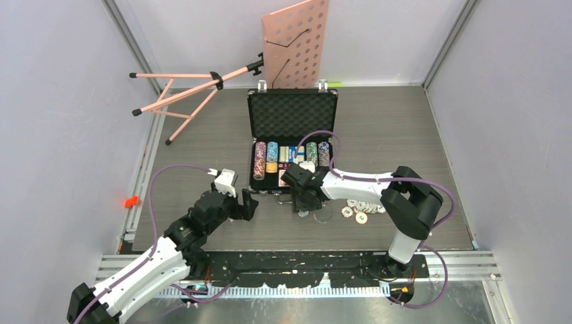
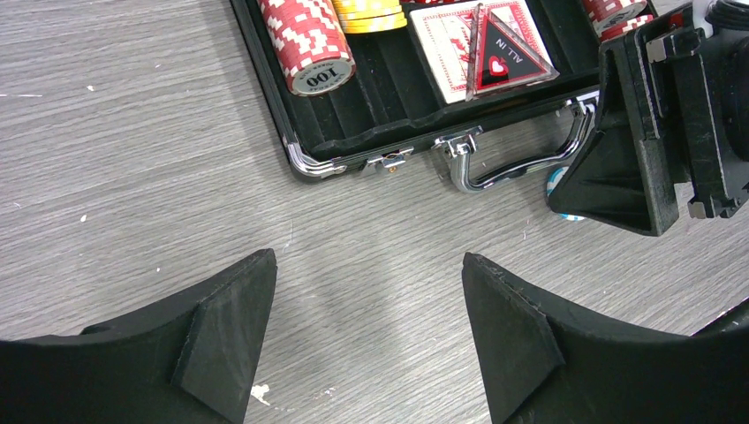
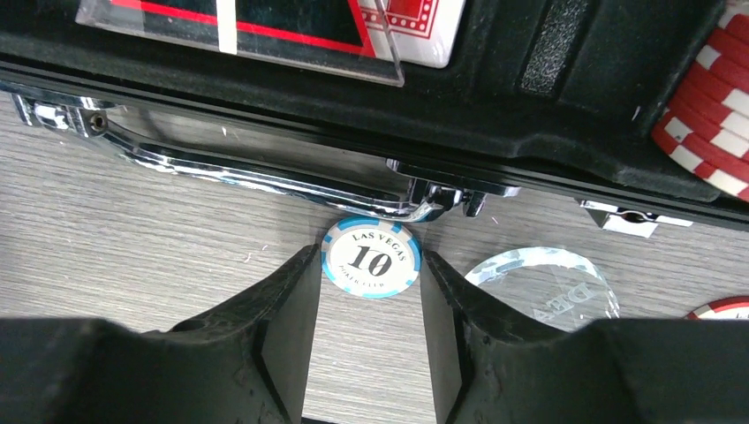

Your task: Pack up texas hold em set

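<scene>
- Right gripper [image 3: 369, 265] is low over the table [image 1: 391, 135], just in front of the case, its two fingers flanking a blue-and-white chip [image 3: 371, 258] marked "10".
- Both fingertips sit right at the chip's edges; I cannot tell whether they already pinch it or only bracket it.
- That chip lies flat on the wood, just beside the silver handle [image 3: 247, 177] of the black briefcase [image 1: 292, 116].
- A clear dealer button [image 3: 543, 283] lies to the chip's right, partly behind the right finger.
- Left gripper [image 2: 366, 261] hovers with its jaws spread wide and nothing between them, over bare table near the case's front left corner.
- The briefcase stands open mid-table, its foam-lined lid upright at the back.
- Rows of chips [image 1: 260, 160] fill its tray, with a red stack marked "100" [image 2: 309, 44] on the left.
- A card deck [image 2: 446, 40] sits in the tray under a triangular "ALL IN" marker [image 2: 503, 57].
- More loose chips [image 1: 361, 208] lie scattered on the table, right of the right gripper.
- A pink music stand [image 1: 295, 44] leans behind the case.
</scene>
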